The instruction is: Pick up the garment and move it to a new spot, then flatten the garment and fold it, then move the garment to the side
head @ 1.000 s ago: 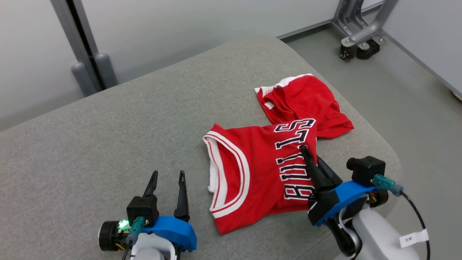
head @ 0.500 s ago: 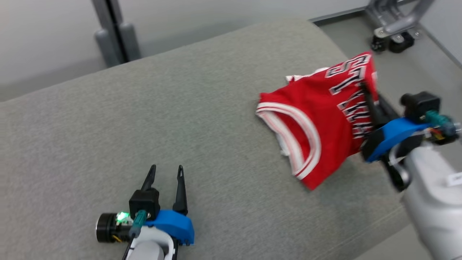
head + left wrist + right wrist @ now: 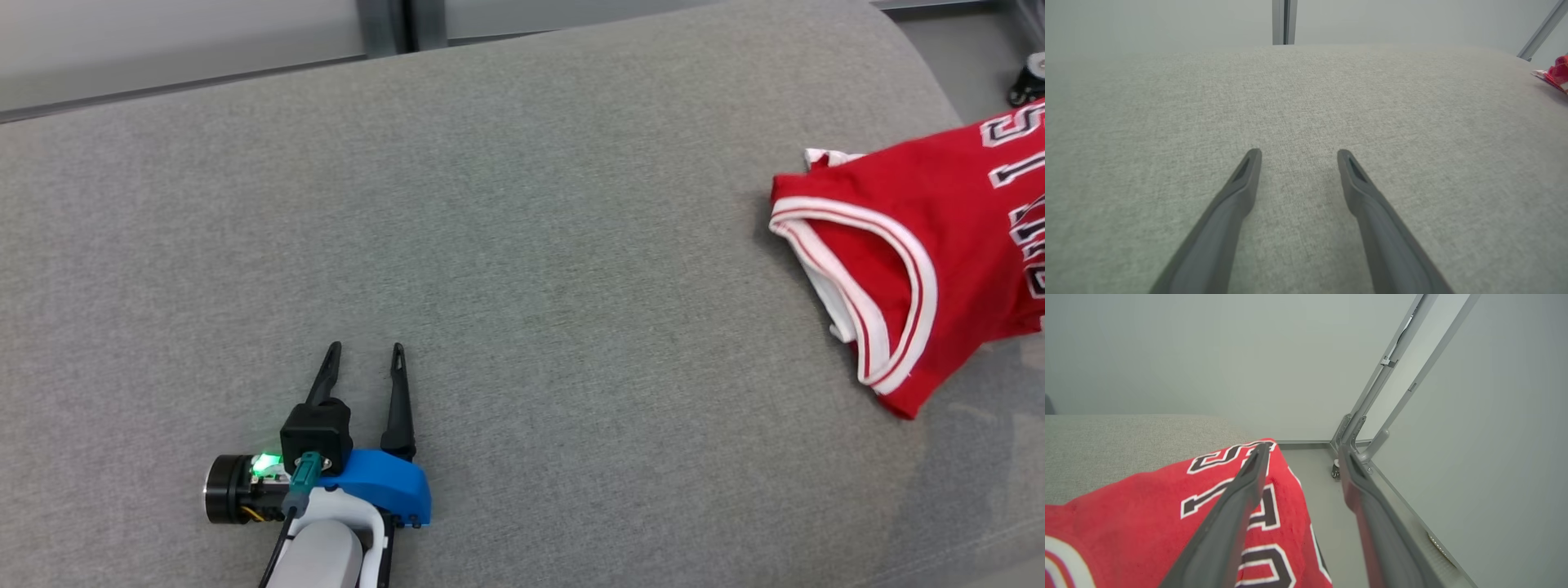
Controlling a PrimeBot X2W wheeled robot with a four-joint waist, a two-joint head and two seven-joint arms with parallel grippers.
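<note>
And there the red garment (image 3: 922, 237) lay, out at the far right end of the grey cushion (image 3: 522, 204), its white-trimmed neckline turned toward the left and the lettered chest running off the right edge of the head view. It was bunched rather than flat, with one corner hanging toward the near edge. The right gripper (image 3: 1304, 449) hovered over it with its fingers spread and nothing pinched; its own camera looked along one finger crossing the black-and-white lettering while the other pointed out over the floor (image 3: 1323, 490) and the metal frame (image 3: 1372, 416) beyond. That placing read like the final move to the side, jaws wide so the cloth could drop free. Over on the left, well apart from the garment, the left gripper (image 3: 365, 349) sat low above bare cushion, fingers wide apart and holding nothing, seemingly parked there to leave working room. Drawing the arms back looked like the next job, and with the cloth so near the cushion's rounded end, a careless tug might have slid it off.
</note>
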